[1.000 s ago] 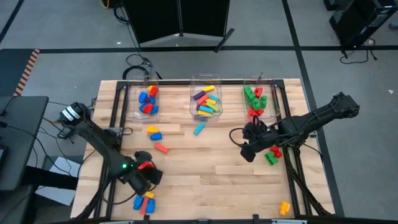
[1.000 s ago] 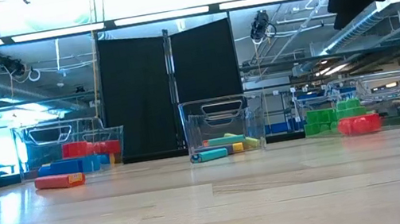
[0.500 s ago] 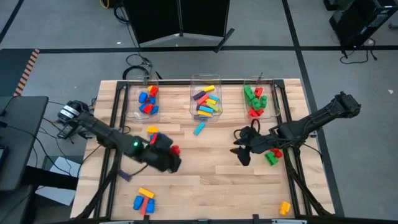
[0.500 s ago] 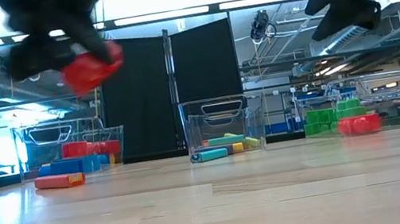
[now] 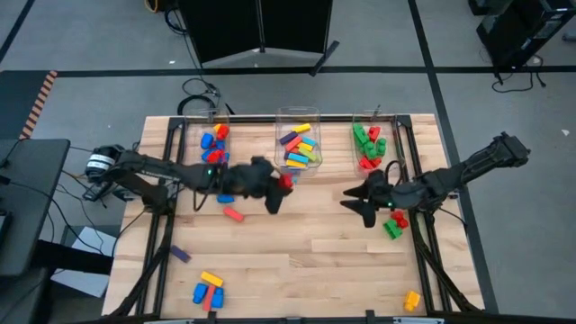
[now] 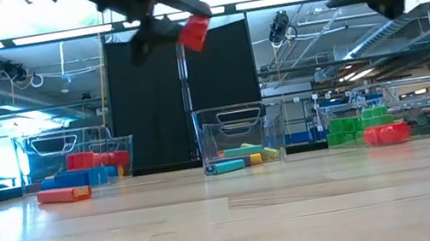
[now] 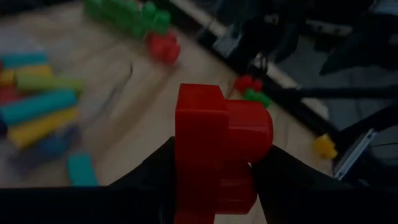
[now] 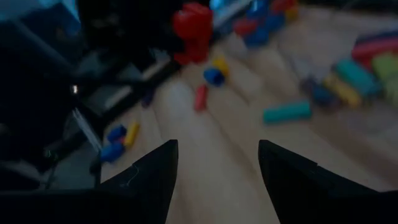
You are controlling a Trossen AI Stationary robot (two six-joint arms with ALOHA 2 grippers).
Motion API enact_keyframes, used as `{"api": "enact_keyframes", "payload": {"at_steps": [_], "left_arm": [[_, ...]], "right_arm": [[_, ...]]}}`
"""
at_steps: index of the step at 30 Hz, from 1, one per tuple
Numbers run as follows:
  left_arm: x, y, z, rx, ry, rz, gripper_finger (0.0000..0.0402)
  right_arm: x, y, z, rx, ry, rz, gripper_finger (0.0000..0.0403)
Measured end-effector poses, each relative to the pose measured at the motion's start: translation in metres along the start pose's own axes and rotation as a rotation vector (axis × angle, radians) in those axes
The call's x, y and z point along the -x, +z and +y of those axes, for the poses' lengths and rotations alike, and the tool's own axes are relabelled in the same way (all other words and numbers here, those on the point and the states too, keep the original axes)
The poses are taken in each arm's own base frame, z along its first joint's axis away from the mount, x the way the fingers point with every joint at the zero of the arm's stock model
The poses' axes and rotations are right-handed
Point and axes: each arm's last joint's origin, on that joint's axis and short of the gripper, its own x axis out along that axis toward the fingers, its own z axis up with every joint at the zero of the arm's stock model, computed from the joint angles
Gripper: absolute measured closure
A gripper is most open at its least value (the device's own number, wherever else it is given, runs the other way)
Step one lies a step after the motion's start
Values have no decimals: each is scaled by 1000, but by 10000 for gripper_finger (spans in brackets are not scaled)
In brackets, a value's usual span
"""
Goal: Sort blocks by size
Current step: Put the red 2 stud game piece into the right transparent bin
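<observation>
left gripper (image 5: 281, 187): clamped on a chunky red plastic brick (image 7: 217, 152), held above the wooden table (image 5: 297, 261).
right gripper (image 8: 217, 165): fingers apart, nothing held.

Left tool (image 5: 281, 187) grips a red block (image 5: 285, 181) just in front of the middle clear bin (image 5: 298, 115). Right tool (image 5: 363, 205) sits spread apart over the tabletop (image 5: 306, 261), near a green block (image 5: 392, 229). Red long block (image 5: 233, 214) lies loose; a small pile of blocks (image 5: 208, 291) sits at the near-left edge.
</observation>
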Motion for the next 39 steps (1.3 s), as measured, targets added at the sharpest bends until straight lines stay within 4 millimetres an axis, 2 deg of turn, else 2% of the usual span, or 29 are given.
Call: {"api": "enact_keyframes", "payload": {"at_steps": [3, 7, 10, 15, 21, 26, 39], "left_arm": [[-11, 17, 17, -11, -59, -26, 231], [-34, 32, 42, 8, -168, -51, 231], [-54, 43, 52, -21, -236, -41, 231], [-88, 56, 49, -116, -330, 4, 231], [-121, 83, 34, -172, -431, -32, 231], [-127, 97, 26, -205, -464, -21, 228], [-126, 103, 27, -197, -510, -38, 228]], "right_arm": [[-1, 6, 0, 14, -19, -72, 170], [-8, 10, -7, 13, -70, -84, 170], [-12, 15, -12, 10, -100, -104, 170], [-18, 32, -19, -20, -81, -177, 170], [-22, 50, -32, -34, -66, -224, 170], [-21, 58, -37, -36, -54, -257, 168], [-20, 68, -40, 26, -34, -309, 175]]}}
